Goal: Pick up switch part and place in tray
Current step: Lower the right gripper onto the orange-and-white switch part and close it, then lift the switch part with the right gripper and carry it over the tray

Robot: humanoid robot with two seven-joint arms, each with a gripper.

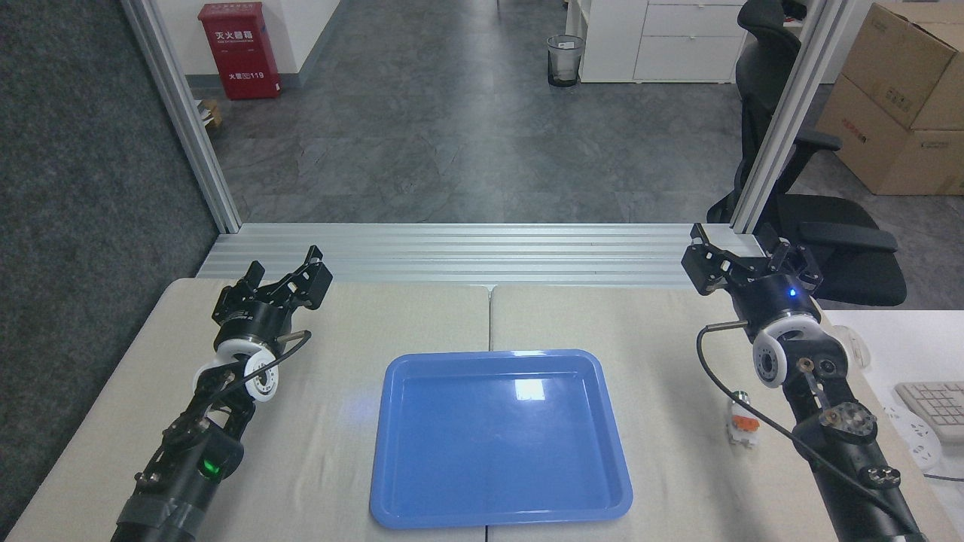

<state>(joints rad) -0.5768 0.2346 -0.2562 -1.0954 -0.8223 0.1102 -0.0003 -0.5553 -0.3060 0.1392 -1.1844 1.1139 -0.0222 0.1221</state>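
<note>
The big table [361,316] has a pale cloth top. In the middle of it, close to the near edge, lies the blue tray [392,482]. It is shiny and has nothing inside.

The left arm comes in from the bottom left. Its left gripper [290,278] is up near the far side of the table, with its two fingers spread apart and nothing between them. It is well apart from the tray.

The right arm comes in from the bottom right. Its right gripper [742,256] is at the far right edge of the table. Its fingers are wide apart too, and they hold nothing.

The little switch part [742,420] lies on the table to the right of the tray, just beside the right arm. It is white with an orange middle. A black cable from the arm curves past it.
</note>
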